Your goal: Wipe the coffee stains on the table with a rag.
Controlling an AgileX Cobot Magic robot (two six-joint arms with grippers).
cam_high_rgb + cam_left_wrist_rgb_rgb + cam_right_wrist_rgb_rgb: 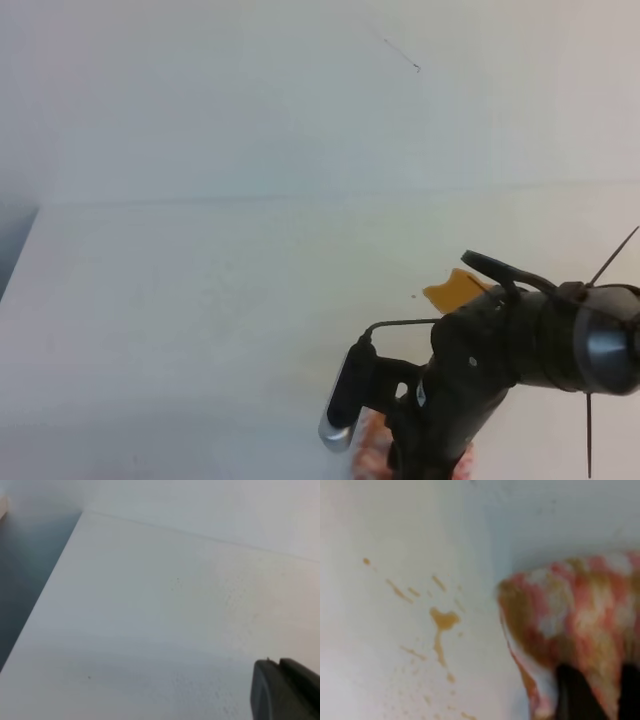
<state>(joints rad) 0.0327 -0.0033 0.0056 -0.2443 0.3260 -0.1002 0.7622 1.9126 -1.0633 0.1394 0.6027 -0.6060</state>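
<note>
The rag point(570, 615), mottled pink-orange and white with brown wet patches, fills the right of the right wrist view. My right gripper point(600, 675) is low over it, with its two dark fingers point(575, 695) apart and cloth showing in the gap. Coffee stains point(442, 620) lie left of the rag as a small amber blot with streaks and droplets on the white table point(395, 530). In the high view an amber blot point(452, 291) peeks from behind the right arm point(500, 350), and a bit of rag point(372, 448) shows beneath it. Only a dark piece of my left gripper point(285, 690) shows.
The table's left edge point(45, 595) drops to a dark floor in the left wrist view. A seam point(300, 198) runs across the table in the high view, and a thin dark mark point(416, 67) sits beyond it.
</note>
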